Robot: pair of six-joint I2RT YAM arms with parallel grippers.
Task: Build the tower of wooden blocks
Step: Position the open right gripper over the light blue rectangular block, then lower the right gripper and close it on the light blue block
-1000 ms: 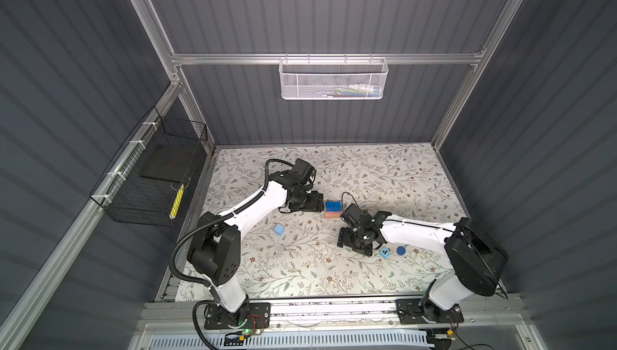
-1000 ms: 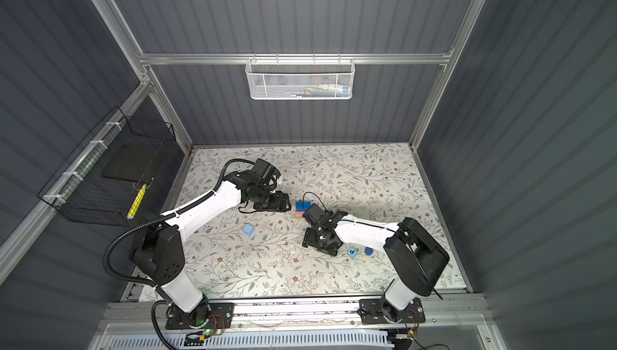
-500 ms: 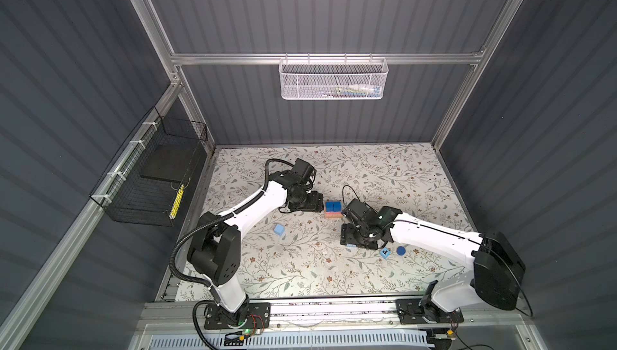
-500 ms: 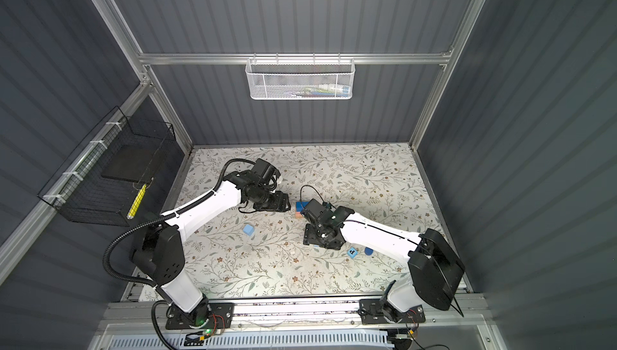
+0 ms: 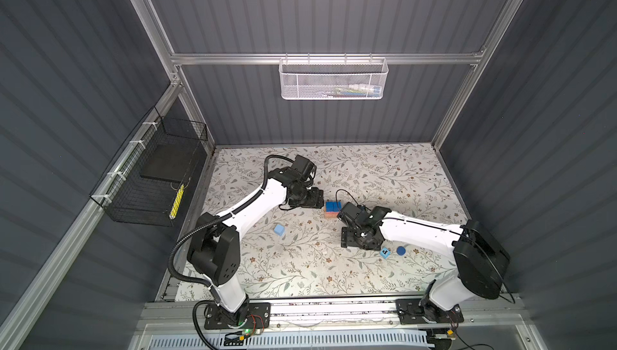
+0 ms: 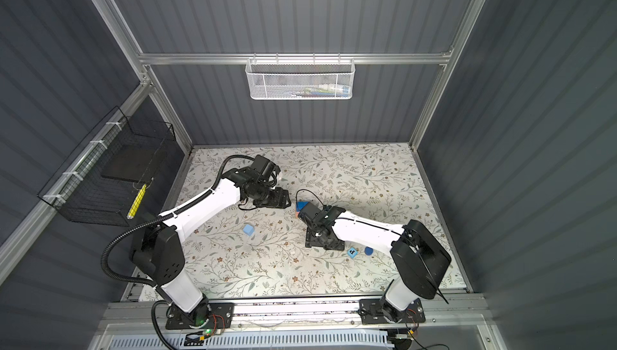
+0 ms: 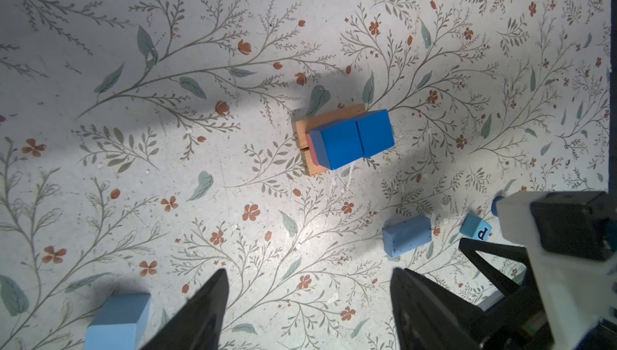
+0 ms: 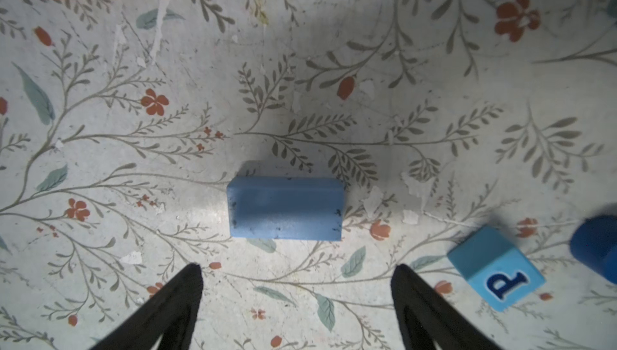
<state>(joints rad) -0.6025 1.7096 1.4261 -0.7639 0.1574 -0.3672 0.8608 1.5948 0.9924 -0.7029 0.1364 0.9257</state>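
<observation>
The half-built tower stands near the middle of the table. Two tan bars lie side by side as a wide base, a pink bar lies on them, and two dark blue cubes sit touching each other on top. That flat, broad footing probably serves to keep the higher layers steady.

The right claw hangs over a light blue bar that lies flat on the table near the tower. Its jaws are wide, with nothing between them, and they straddle the bar's long ends, so it looks lined up to come down and take it. The left claw hovers just beside the tower, also wide and empty, likely waiting clear of the stack.

A lettered cube and a dark blue cylinder lie close together beside the right arm, and a plain light blue cube lies apart on the left. The only writing is one dark letter on the lettered cube, a P or a d depending on which way up it is read. No brand can be made out.
</observation>
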